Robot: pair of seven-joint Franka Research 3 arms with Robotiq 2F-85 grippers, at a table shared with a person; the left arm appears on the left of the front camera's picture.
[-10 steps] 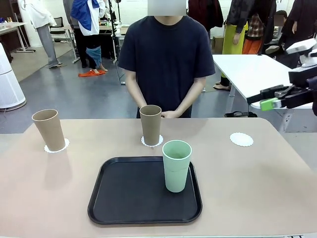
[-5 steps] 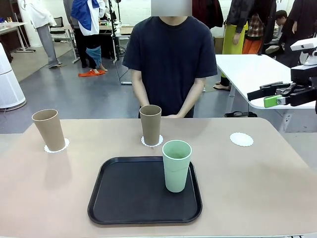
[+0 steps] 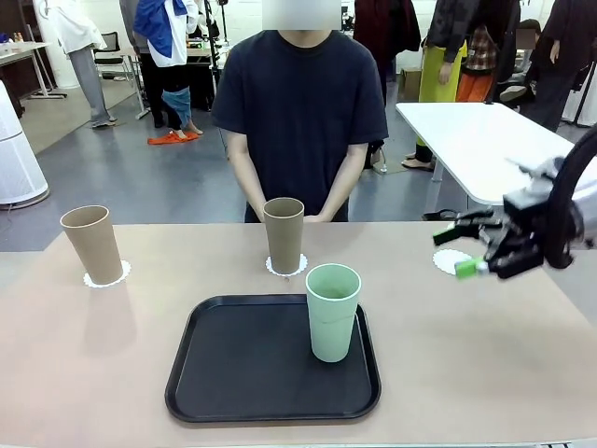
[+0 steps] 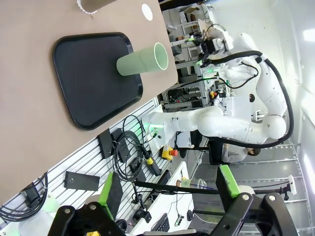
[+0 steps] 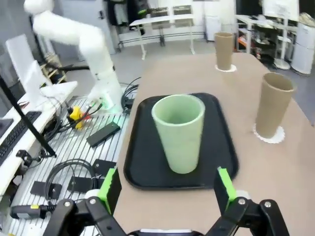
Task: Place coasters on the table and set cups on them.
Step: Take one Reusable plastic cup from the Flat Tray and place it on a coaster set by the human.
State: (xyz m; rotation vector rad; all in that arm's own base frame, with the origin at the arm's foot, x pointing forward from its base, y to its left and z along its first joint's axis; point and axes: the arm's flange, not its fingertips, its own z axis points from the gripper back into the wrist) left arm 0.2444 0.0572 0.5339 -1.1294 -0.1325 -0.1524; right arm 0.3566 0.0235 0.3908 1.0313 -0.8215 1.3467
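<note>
So far we see two tan cups (image 3: 92, 243) (image 3: 284, 233) standing on lacy paper coasters on the matte beige table (image 3: 522, 345). Our mint cup (image 3: 332, 311), a smooth tapered tumbler, waits on the black tray (image 3: 224, 373); one coaster (image 3: 446, 259) lies bare. Our right gripper (image 3: 462, 250) hovers beside it, agape and empty; the left gripper (image 4: 167, 189) likewise.

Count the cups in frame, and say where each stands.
3. Tan cup on the coaster at far left; tan cup on the middle coaster, in front of the person; mint green cup on the black tray. None looks hidden.
</note>
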